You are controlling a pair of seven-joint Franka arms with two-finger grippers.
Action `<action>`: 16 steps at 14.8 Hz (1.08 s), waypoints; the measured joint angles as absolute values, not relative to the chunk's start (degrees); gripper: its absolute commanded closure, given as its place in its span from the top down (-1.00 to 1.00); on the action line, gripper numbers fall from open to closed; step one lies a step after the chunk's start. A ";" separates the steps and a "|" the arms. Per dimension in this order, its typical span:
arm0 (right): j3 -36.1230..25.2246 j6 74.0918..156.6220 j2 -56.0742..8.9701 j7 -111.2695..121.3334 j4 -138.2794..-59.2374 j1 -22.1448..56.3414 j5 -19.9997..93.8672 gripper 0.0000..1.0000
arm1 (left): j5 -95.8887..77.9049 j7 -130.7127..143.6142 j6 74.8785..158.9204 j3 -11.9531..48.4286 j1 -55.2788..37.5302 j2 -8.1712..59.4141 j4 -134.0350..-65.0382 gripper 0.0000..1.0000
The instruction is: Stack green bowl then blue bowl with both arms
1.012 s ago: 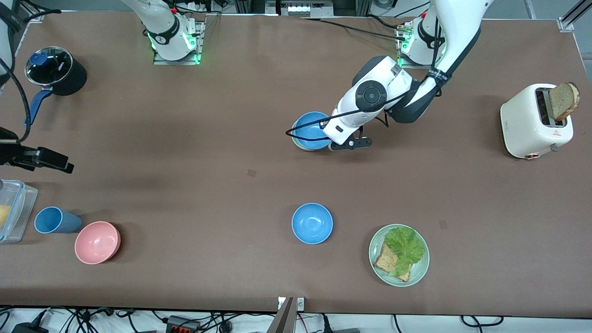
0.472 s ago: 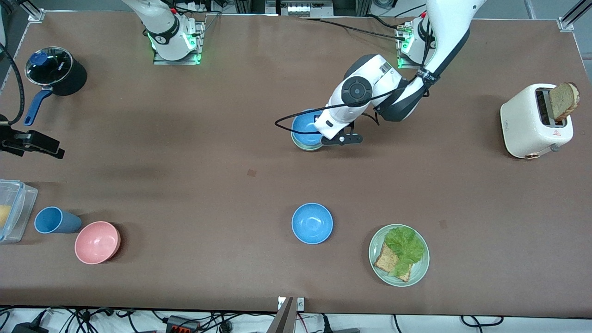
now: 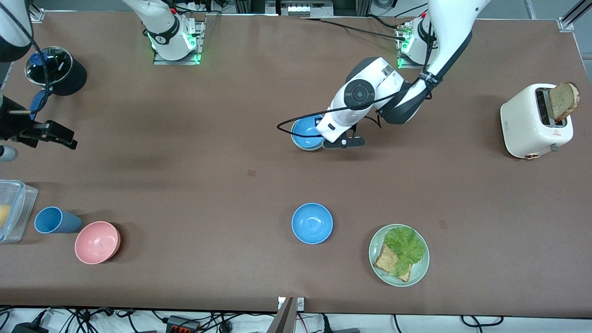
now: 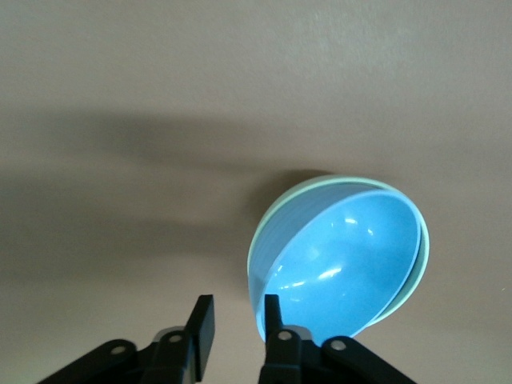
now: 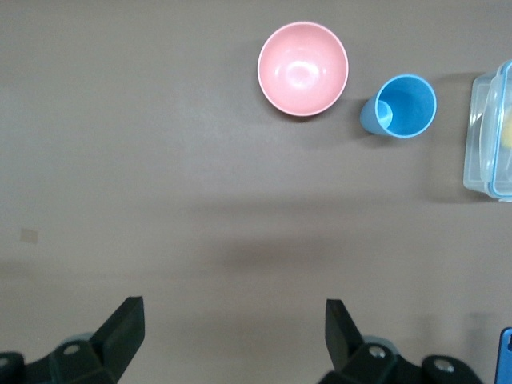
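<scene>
The green bowl (image 3: pixel 303 147) sits on the table mid-way along, toward the robots' bases, with a blue bowl (image 3: pixel 305 132) nested in it. In the left wrist view the blue bowl (image 4: pixel 352 256) lies tilted inside the green bowl (image 4: pixel 270 224). My left gripper (image 3: pixel 322 133) is low beside the stack, open and empty (image 4: pixel 238 318); one finger (image 4: pixel 272 314) is at the bowls' rim. A second blue bowl (image 3: pixel 312 223) stands alone nearer the front camera. My right gripper (image 3: pixel 64 138) hangs wide open and empty (image 5: pixel 232 328) over bare table at the right arm's end.
A pale-green plate (image 3: pixel 418 273) with lettuce and bread lies beside the lone blue bowl. A toaster (image 3: pixel 532 122) with bread stands at the left arm's end. A pink bowl (image 3: pixel 97 242), blue cup (image 3: pixel 55 220), clear container (image 3: pixel 16 210) and black pot (image 3: pixel 58 71) are at the right arm's end.
My left hand has shifted a little over the stacked bowls. My right gripper has moved away from the front camera, toward the pot. The nested blue bowl has settled lower into the green bowl; the other bowls stay put.
</scene>
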State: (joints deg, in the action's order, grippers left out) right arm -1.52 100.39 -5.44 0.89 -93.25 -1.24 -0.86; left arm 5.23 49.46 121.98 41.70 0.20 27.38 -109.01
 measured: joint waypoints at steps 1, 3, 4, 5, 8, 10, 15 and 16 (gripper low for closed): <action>-1.50 100.70 -4.11 0.89 -95.21 -1.24 -0.86 1.00 | 5.29 49.46 120.20 41.72 0.91 27.07 -107.52 -0.22; -1.47 100.96 -2.19 0.89 -98.44 -1.24 -0.86 1.00 | 5.49 48.66 117.20 41.70 3.18 26.44 -103.97 -0.17; -1.46 101.16 -1.52 0.89 -99.84 -1.23 -0.86 1.00 | 5.59 46.74 115.88 41.70 4.82 26.23 -102.14 -0.08; -1.46 101.37 -1.05 0.89 -100.88 -1.24 -0.86 1.00 | 5.62 43.45 113.70 41.69 6.81 26.04 -100.14 -0.03; -1.49 101.51 -0.12 0.89 -101.59 -1.26 -0.86 1.00 | 5.64 32.58 104.87 41.52 11.87 25.69 -92.41 -0.04; -1.60 101.19 0.61 0.89 -101.59 -1.30 -0.86 1.00 | 5.74 25.84 102.82 41.30 14.07 25.46 -89.27 -0.02; -1.68 101.21 1.48 0.89 -101.20 -1.34 -0.93 1.00 | 7.49 11.20 102.28 40.96 20.09 25.44 -87.91 0.07; -1.69 101.21 1.49 0.89 -101.03 -1.34 -0.95 1.00 | 8.80 9.19 102.28 40.96 20.76 25.46 -87.56 0.23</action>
State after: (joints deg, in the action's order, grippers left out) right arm -1.69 101.21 1.49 0.89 -101.03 -1.34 -0.95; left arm 8.80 9.19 102.28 40.96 20.76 25.46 -87.56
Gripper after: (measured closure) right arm 0.000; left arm 0.493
